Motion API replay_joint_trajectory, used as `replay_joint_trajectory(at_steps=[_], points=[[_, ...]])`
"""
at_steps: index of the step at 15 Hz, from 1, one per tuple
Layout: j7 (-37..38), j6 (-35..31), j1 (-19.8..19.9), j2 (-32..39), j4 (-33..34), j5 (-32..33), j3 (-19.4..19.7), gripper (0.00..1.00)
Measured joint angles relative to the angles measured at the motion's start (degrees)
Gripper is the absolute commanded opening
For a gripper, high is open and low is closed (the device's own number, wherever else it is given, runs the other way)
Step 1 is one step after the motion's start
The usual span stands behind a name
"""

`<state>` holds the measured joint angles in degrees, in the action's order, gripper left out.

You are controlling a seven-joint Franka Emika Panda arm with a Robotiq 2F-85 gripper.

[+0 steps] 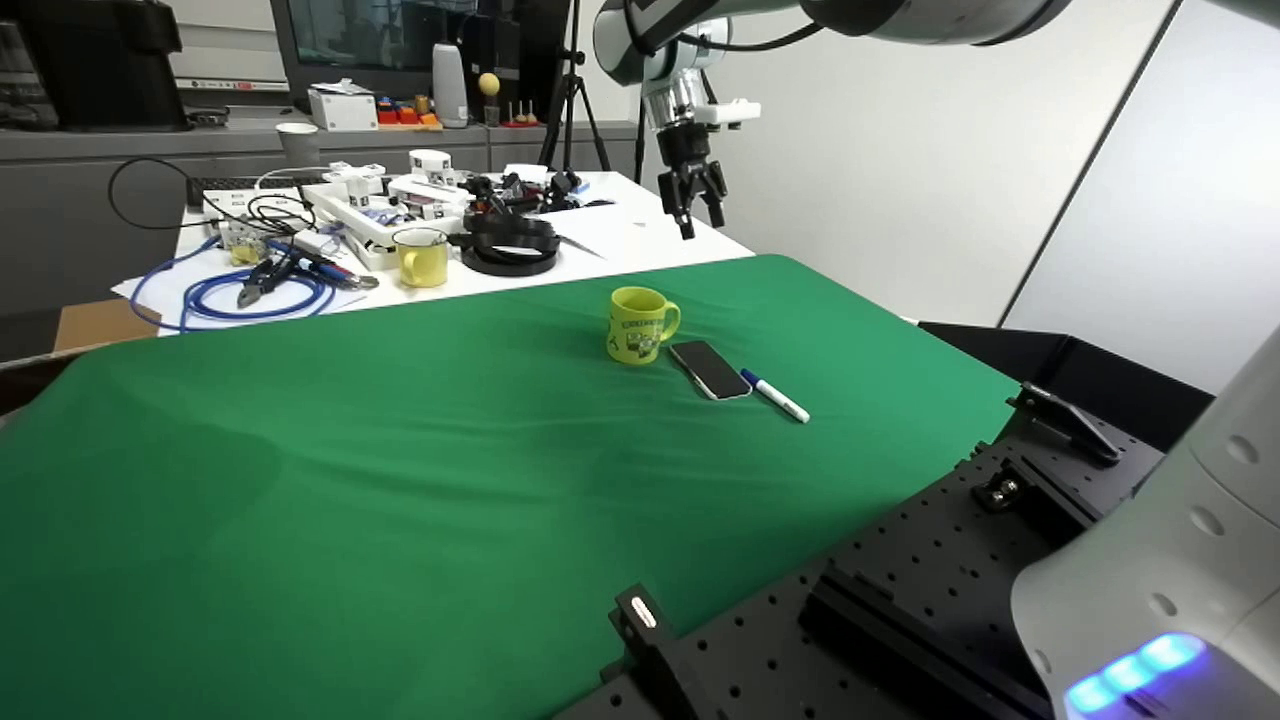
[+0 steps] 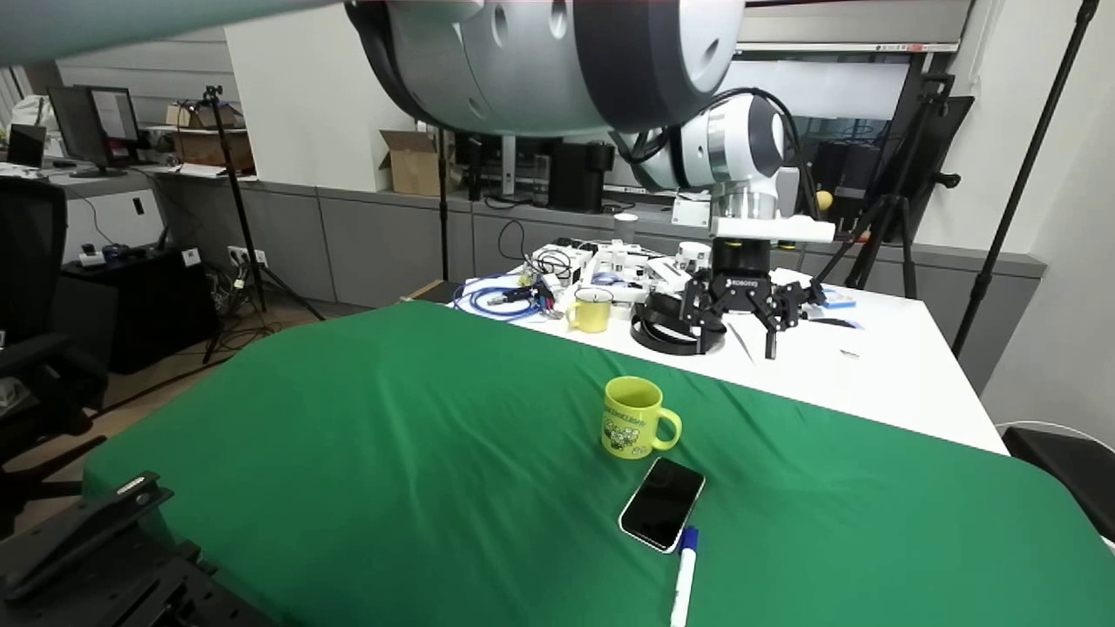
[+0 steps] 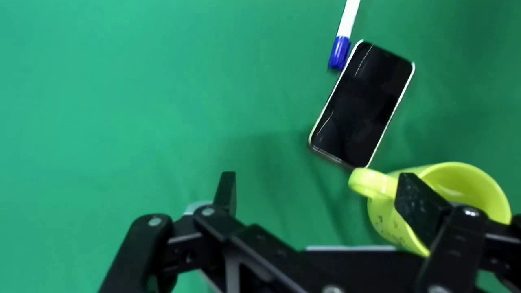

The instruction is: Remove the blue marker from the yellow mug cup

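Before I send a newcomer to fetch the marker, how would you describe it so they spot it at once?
On the green cloth, find the yellow mug and the black-screened phone beside it. The marker lies by the phone's end away from that mug. Unlike both neighbours, it is a thin white stick with a blue cap.

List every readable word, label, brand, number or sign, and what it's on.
"ROBOTIQ": on the body of the end effector.
Front yellow mug: lettering above a picture, too blurred to read.
Blue marker: any print too small to tell.
White parts in the background: dark markings, too small to read.
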<state>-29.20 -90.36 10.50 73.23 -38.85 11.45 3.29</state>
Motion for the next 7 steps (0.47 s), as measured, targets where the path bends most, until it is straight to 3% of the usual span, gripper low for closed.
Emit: replay_joint_trajectory(at_steps=[3, 7], points=[[0.14, -7.42, -0.44, -1.86, -1.72, 0.00, 0.07, 1.00], [0.24, -9.63, -0.53, -3.00, -3.60, 0.00, 0.10, 1.00]])
